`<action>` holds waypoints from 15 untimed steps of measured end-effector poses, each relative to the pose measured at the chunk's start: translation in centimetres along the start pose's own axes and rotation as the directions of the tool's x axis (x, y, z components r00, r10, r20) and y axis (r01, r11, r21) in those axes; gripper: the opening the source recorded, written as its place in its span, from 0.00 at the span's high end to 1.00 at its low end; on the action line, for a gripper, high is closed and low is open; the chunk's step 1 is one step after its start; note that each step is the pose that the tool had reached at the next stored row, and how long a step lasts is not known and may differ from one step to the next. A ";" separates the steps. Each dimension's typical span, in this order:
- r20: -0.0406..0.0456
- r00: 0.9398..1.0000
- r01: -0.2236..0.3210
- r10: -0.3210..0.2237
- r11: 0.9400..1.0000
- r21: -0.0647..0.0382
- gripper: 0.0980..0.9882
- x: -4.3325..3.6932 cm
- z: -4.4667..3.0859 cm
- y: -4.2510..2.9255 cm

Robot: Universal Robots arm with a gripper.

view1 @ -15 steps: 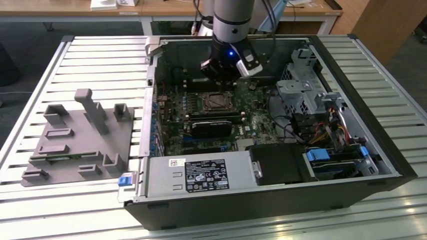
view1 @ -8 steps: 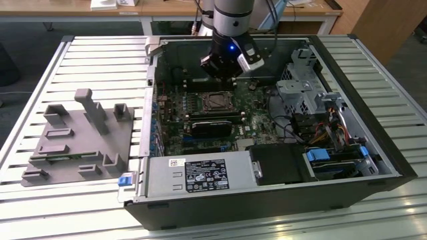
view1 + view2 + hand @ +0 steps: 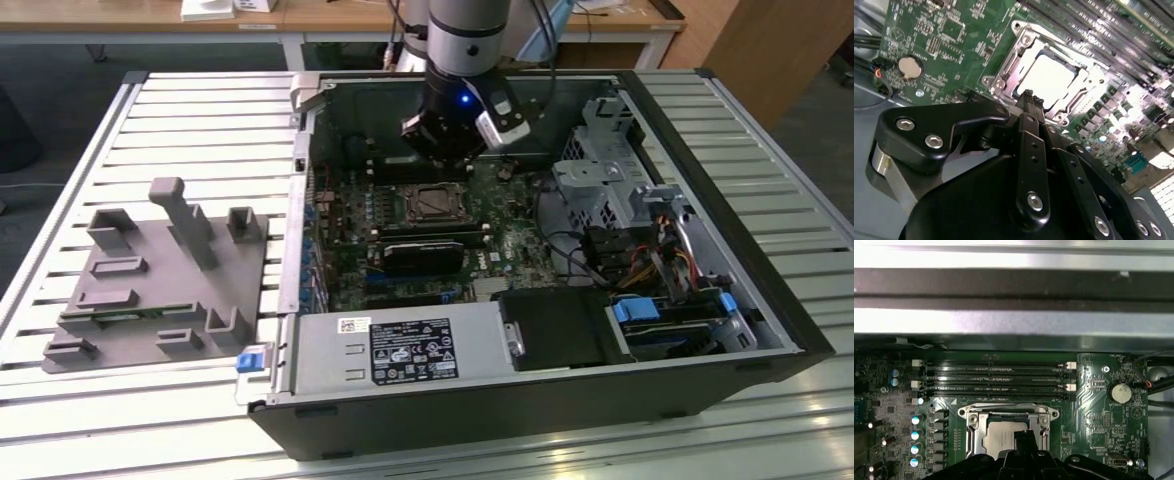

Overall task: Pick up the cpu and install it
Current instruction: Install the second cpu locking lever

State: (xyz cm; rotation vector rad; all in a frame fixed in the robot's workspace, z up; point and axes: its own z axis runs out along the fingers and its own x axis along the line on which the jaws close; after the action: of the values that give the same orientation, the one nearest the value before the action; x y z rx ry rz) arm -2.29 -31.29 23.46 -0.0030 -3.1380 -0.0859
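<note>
While the cpu (image 3: 1050,80) is lying flat in the motherboard socket (image 3: 1006,432), the claw (image 3: 1028,95) is hovering just above it, fingers pressed together, pinching nothing.

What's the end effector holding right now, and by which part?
Nothing visible. The end effector hovers above the cpu, which sits in the motherboard socket.

Silvery cpu (image 3: 1049,80) lies flat in its socket.
</note>
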 end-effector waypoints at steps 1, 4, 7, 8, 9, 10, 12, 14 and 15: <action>0.000 1.000 0.000 0.000 1.000 0.000 0.99 0.00 -0.01 -0.14; 0.000 1.000 0.000 0.000 1.000 0.000 0.99 0.00 -0.02 -0.50; 0.000 1.000 0.000 0.000 1.000 0.001 0.99 0.00 -0.02 -0.64; -0.001 1.000 0.000 0.000 1.000 0.001 0.99 0.00 -0.02 -0.70; -0.001 1.000 0.000 0.000 1.000 0.001 0.99 0.00 -0.02 -0.77; -0.001 1.000 0.000 0.000 1.000 0.001 0.99 0.00 -0.02 -0.85; -0.001 1.000 0.000 0.000 1.000 0.001 0.99 0.00 -0.03 -1.02; -0.001 1.000 0.000 0.000 1.000 0.002 0.99 0.00 -0.04 -1.19; -0.001 1.000 0.000 0.000 1.000 0.002 0.99 0.00 -0.04 -1.30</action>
State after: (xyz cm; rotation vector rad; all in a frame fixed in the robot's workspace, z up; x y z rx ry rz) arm -2.29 -32.60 23.42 -0.0030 -3.1375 -0.0827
